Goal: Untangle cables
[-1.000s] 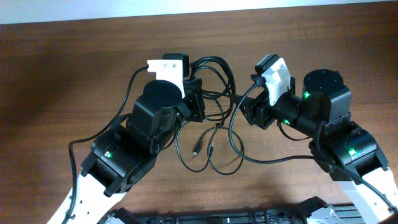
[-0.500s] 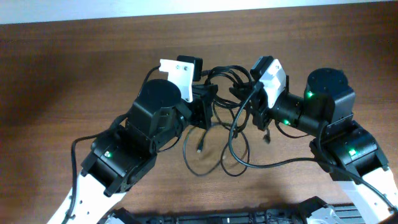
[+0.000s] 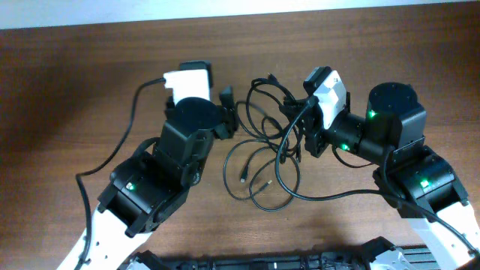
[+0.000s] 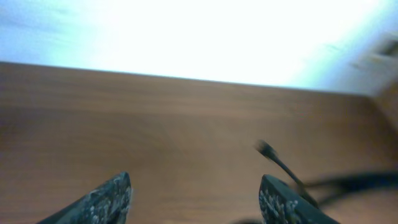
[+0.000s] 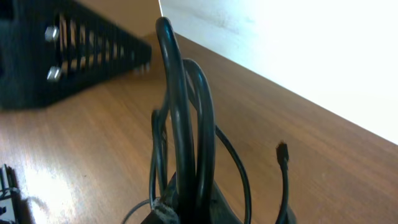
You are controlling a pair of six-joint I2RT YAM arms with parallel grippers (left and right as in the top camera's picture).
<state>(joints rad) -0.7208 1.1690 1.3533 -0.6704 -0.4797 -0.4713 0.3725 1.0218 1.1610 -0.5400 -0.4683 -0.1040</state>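
Cables (image 5: 181, 124) pinched in R gripper (image 5: 186, 214), near spread L gripper (image 4: 196, 190).

No writing, label, brand, number or sign can be read in any view; the cables (image 5: 181, 124) carry no legible marking.
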